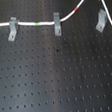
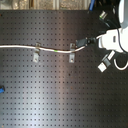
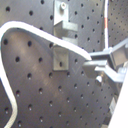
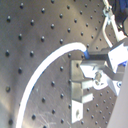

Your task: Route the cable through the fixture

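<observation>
A white cable (image 1: 32,23) lies across the black perforated board (image 1: 55,82). It passes through two grey clips (image 1: 12,28) (image 1: 57,24), with a green mark (image 1: 40,24) between them and a red mark (image 1: 76,10) past the second. My gripper (image 2: 82,42) is shut on the cable well beyond the second clip (image 2: 72,52) and holds it above the board. A third clip (image 1: 101,21) stands apart, with no cable in it. In the first wrist view the fingers (image 3: 97,62) pinch the cable (image 3: 30,30). In the second wrist view the cable (image 4: 47,67) arcs into the fingers (image 4: 92,55) above a clip (image 4: 80,87).
The arm's white body (image 2: 115,37) fills the second exterior view's right. A loose length of cable (image 1: 109,14) hangs past the third clip. A small blue object (image 2: 1,90) sits at the second exterior view's left edge.
</observation>
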